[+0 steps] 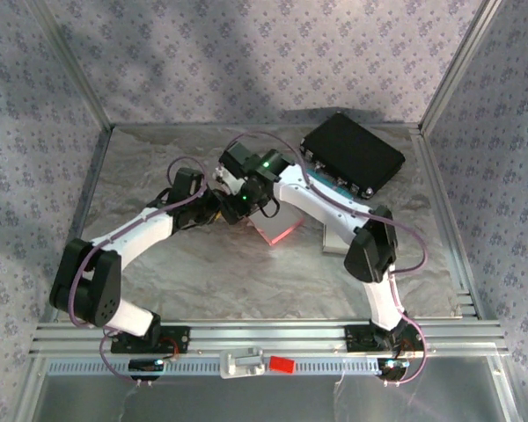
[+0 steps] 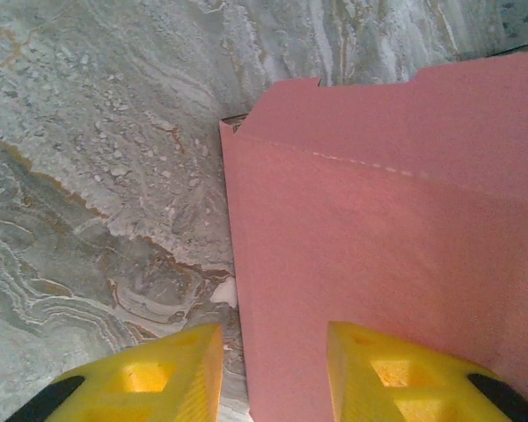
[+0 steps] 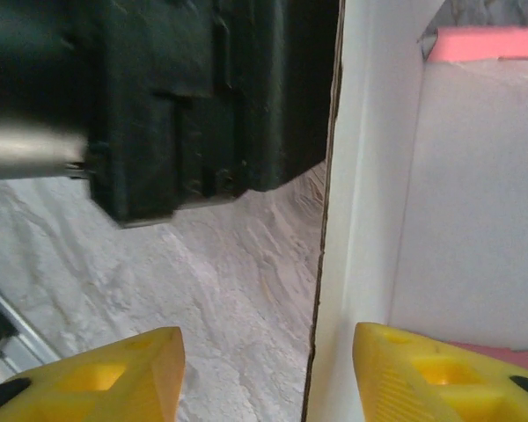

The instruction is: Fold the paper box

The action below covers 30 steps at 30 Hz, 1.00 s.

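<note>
Pink thin-card paper box (image 1: 278, 230) at centre of the top view. Left gripper (image 2: 273, 378), right gripper (image 3: 268, 378): jaws half open astride wall edges, clamping nothing. Could buckle or tip under off-centre closing.

Lab booth: aluminium frame (image 1: 273, 336), patterned fabric walls (image 1: 246, 53).

A: Specify the finish of the paper box (image 2: 378, 246).
B: Matt pink card outside, faintly grainy, with one perforated crease line. The inner face is plain matt white card.
A: And the worktop (image 2: 88, 132)?
B: Grey marbled sheet, flat and smooth. Fingers (image 2: 158, 382): yellow moulded plastic, slight sheen. Case (image 1: 352, 154) at the far right corner: matt black. Near-edge rail (image 1: 273, 338): ribbed bare metal.
</note>
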Tool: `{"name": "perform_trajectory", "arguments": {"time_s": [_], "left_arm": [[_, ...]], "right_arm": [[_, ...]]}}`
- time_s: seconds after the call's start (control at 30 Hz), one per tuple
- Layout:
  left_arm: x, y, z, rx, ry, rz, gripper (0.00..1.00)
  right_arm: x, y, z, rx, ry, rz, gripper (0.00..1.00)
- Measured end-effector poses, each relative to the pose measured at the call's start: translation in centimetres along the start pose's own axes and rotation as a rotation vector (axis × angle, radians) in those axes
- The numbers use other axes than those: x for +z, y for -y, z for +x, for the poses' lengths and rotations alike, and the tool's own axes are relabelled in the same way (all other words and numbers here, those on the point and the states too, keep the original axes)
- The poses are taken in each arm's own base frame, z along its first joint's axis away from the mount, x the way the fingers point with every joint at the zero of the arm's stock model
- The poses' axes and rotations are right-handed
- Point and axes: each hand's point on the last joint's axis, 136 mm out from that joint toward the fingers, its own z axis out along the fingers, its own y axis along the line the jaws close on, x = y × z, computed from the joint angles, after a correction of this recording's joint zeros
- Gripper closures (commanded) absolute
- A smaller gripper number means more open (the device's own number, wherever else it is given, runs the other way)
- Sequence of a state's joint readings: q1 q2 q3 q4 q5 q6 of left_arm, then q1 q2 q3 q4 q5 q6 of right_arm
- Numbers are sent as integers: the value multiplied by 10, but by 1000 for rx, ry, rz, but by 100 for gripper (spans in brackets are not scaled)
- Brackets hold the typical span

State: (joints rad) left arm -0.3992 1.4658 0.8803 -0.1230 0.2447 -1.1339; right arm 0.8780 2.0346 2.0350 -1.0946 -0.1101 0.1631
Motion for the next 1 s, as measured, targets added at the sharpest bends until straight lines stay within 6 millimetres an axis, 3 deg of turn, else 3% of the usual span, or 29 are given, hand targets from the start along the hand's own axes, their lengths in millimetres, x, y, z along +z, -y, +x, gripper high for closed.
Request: {"name": "perform_trajectory", "arguments": {"time_s": [0.07,0.17,0.27,0.43,0.63,0.77,0.9,1.0], "left_arm": [[1,2,-2,3,-2,4,64],[1,4,-4,11,-4,3,64],[-1,4,-5,30,1,-15,64],[-21,9,-16,78,45,-64,64],[-72,28,-34,143,153,-69,64],[-94,22,-35,163,180,-94,64],[-102,14,-30,176,167,-117,64],[-105,3,-23,184,139,-140,64]], "right_arm": [[4,4,3,-2,-23,26,60],[4,8,1,-1,-28,52,84],[3,15,-3,41,-23,81,100],[-3,28,-14,229,21,85,100],[-8,45,-33,586,107,75,100],[-18,46,-45,822,172,79,100],[-36,40,-61,1029,246,100,100],[-40,36,-57,1185,248,131,100]]}}
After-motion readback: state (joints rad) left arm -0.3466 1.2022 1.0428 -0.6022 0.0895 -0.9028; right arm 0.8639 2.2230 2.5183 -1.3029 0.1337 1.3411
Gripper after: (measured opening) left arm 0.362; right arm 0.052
